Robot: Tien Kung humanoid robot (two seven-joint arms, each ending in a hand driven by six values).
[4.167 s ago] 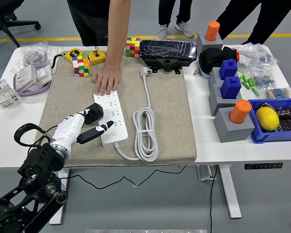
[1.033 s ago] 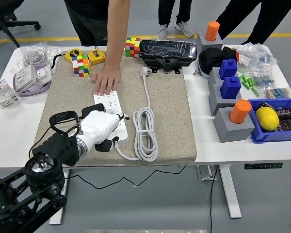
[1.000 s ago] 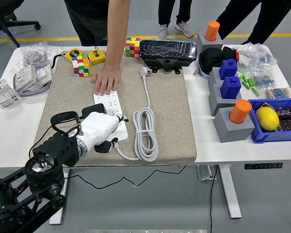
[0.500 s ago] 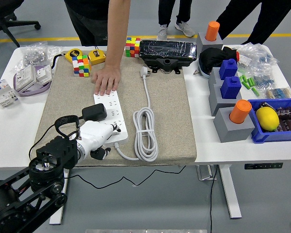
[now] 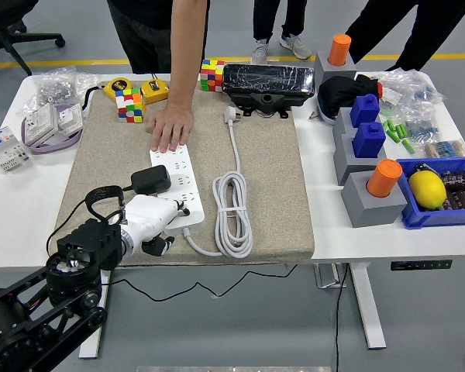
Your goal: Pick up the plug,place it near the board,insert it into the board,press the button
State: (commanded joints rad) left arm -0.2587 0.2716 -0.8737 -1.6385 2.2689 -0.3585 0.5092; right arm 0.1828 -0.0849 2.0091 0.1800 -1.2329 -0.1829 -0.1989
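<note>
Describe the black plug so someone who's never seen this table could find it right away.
Start at the beige mat covering the table's middle, then find the white power strip lying lengthwise on its left half. The black plug sits on the strip's left edge, just beyond the robot's left hand. It is the only black, blocky thing on the otherwise all-white strip.

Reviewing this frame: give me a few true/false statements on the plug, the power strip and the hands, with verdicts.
1. The black plug sits on the white power strip. True.
2. The left hand grasps the plug. False: it is at the strip's near end, apart from the plug.
3. A person's hand rests on the strip's far end. True.
4. The strip's white cable is stretched straight. False: it lies coiled on the mat.
</note>
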